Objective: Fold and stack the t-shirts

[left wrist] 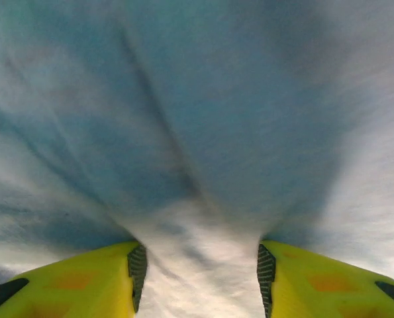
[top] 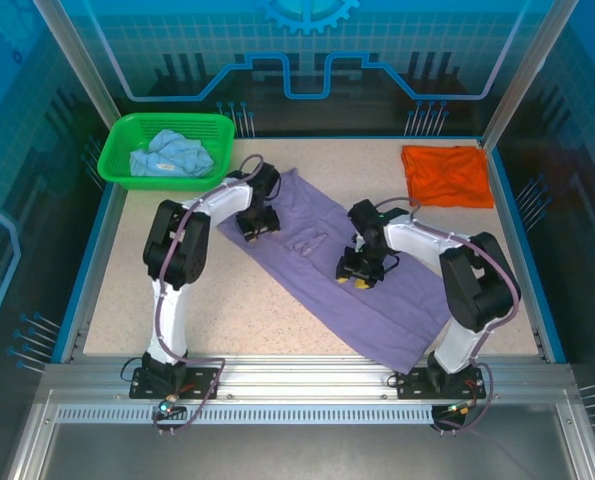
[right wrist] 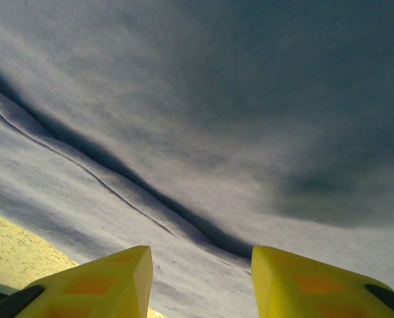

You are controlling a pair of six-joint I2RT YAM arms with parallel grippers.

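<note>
Lavender t-shirt [top: 397, 310] lies spread diagonally across the surface's middle, not yet folded. The orange t-shirt [top: 447, 175] sits folded at the far right corner, and the blue t-shirt [top: 167, 155] lies crumpled in the green basket [top: 117, 165] at the far left corner. The left tool [left wrist: 200, 265] pinches a gathered ridge of lavender cloth. The right tool [right wrist: 202, 265] stands half open over the hem, gripping nothing.

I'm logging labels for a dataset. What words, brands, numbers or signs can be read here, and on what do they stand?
Nothing can be quoted.
Too small to read: the white chest lettering on the lavender t-shirt.
No text seen: orange t-shirt, light blue t-shirt, green basket.
Graphic, no words: the gear drawing on the back panel.
</note>
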